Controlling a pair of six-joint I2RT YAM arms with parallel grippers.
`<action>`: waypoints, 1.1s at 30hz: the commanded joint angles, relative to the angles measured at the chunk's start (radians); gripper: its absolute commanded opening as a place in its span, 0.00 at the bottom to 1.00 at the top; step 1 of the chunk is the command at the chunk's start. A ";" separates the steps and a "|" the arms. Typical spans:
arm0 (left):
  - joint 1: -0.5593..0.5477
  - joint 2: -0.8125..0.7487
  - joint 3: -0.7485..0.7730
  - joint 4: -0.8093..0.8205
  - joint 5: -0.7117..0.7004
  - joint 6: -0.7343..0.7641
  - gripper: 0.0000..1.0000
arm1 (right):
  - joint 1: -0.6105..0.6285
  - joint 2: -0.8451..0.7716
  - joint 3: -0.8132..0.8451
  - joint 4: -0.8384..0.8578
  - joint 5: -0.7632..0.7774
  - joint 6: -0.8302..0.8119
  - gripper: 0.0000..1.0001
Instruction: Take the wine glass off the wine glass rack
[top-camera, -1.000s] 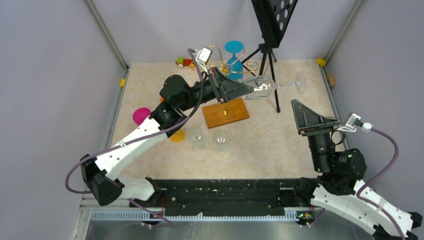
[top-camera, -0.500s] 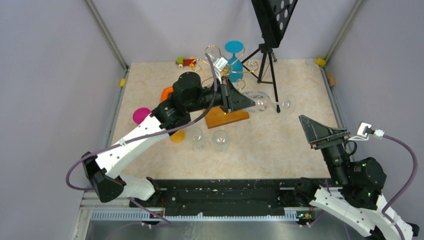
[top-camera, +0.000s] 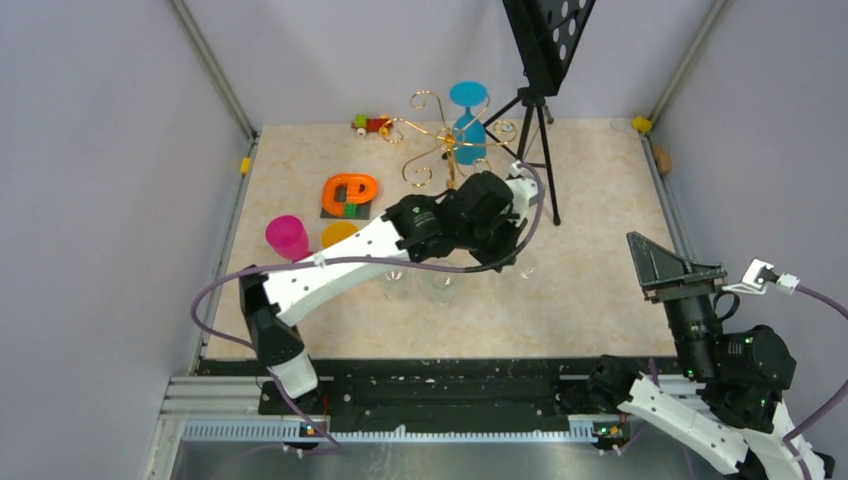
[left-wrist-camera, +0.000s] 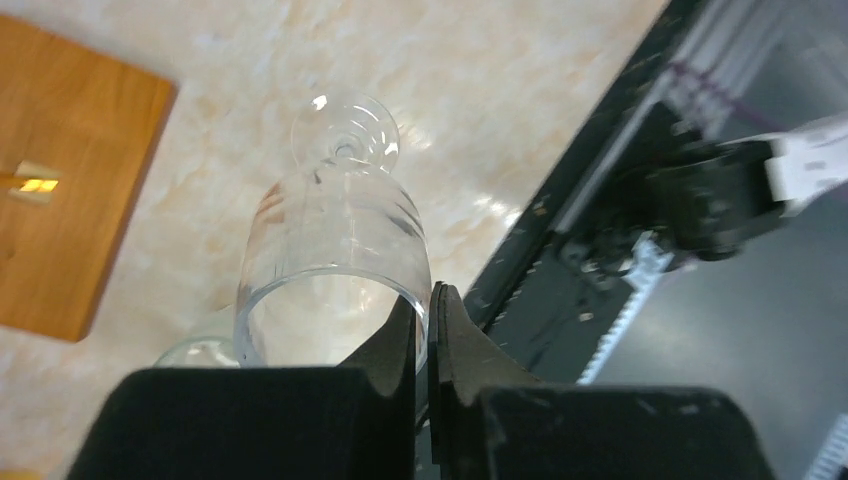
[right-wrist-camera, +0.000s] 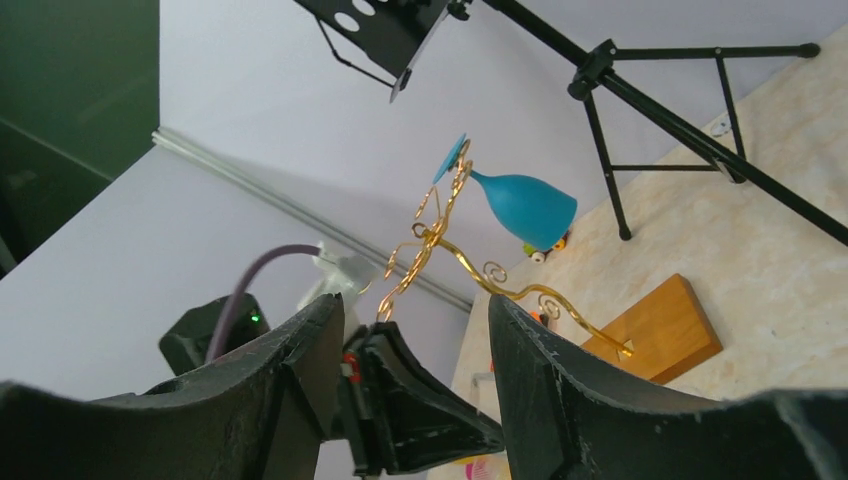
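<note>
Left end effector (left-wrist-camera: 430, 305) clamped on the rim of the clear wine glass (left-wrist-camera: 335, 240), held over the table (left-wrist-camera: 500, 120) beside the wine glass rack (top-camera: 440, 140). Right end effector (right-wrist-camera: 410, 320) partly open, empty.

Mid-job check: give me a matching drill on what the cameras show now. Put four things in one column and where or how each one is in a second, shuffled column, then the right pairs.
Things:
1. clear wine glass
2. blue wine glass
3. right gripper
4. pink cup

Place or state:
A. on the table, near its left side
B. open, holding nothing
C. pinched at the rim by the left gripper
D. hanging on the rack

Pairs: 1-C, 2-D, 3-B, 4-A
</note>
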 joint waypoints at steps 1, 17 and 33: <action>-0.008 0.058 0.111 -0.196 -0.161 0.142 0.00 | -0.006 -0.025 0.052 -0.086 0.071 0.034 0.56; -0.008 0.224 0.107 -0.251 -0.136 0.201 0.00 | -0.006 -0.024 0.052 -0.124 0.100 0.054 0.55; -0.008 0.234 0.163 -0.284 -0.189 0.197 0.38 | -0.005 -0.025 0.035 -0.129 0.098 0.082 0.55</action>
